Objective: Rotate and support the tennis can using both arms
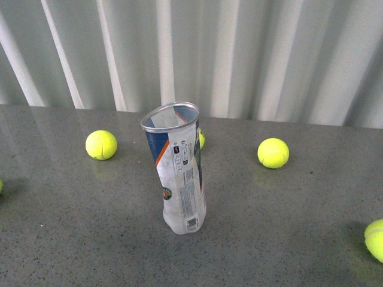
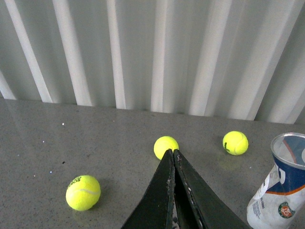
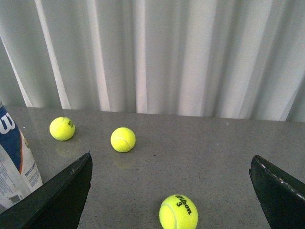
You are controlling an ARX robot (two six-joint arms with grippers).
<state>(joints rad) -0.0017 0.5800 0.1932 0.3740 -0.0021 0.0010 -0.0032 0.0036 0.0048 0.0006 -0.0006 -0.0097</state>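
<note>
One tennis can [image 1: 179, 173] stands upright and open-topped near the middle of the grey speckled table [image 1: 287, 239], leaning slightly, its metal rim uppermost and its white, navy and orange label facing the front camera. Neither arm shows in the front view, and nothing touches the can. Several yellow-green balls lie scattered around it: one ball [image 1: 101, 144] well to its left, another ball [image 1: 273, 152] to its right, a third ball [image 1: 201, 139] peeking out just behind the can, and a fourth ball [image 1: 375, 239] at the right edge. White pleated curtains [image 1: 239, 54] hang behind the table. From the left wrist camera, the left gripper [image 2: 173, 157] has its two black fingers pressed together, clenched on nothing, with the can off to one side. From the right wrist camera, the right gripper [image 3: 171, 186] is spread wide, fingers far apart and empty, a Wilson-marked ball [image 3: 178, 211] lying on the table between them.
</note>
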